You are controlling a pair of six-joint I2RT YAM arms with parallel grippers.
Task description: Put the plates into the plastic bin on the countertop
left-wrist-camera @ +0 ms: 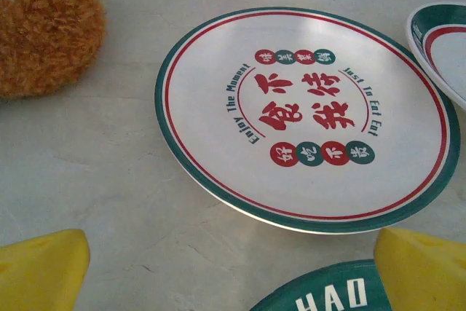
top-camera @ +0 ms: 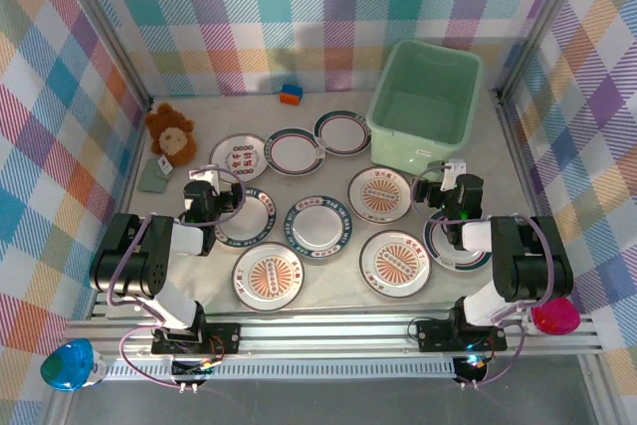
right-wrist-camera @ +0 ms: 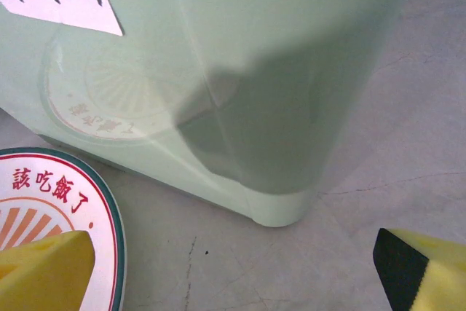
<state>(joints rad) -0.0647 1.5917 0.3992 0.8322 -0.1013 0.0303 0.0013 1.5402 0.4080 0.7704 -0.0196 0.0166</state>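
Several small round plates lie on the beige countertop (top-camera: 328, 171), among them a red-lettered one (top-camera: 238, 154), a teal-rimmed one (top-camera: 318, 224) and a sunburst one (top-camera: 379, 193). The empty mint-green plastic bin (top-camera: 410, 149) stands at the back right. My left gripper (top-camera: 204, 186) hovers open just short of the lettered plate (left-wrist-camera: 306, 114), over the edge of a teal plate (left-wrist-camera: 328, 293), its yellow fingers (left-wrist-camera: 40, 267) wide apart. My right gripper (top-camera: 450, 178) is open and empty, facing the bin's near corner (right-wrist-camera: 277, 209), with a sunburst plate (right-wrist-camera: 51, 209) at its left finger.
A brown plush lion (top-camera: 169, 129) sits at the back left beside a grey-green tag (top-camera: 154, 176). A small blue-orange block (top-camera: 290, 93) rests against the back plaid wall (top-camera: 299, 17). Plaid walls close in both sides.
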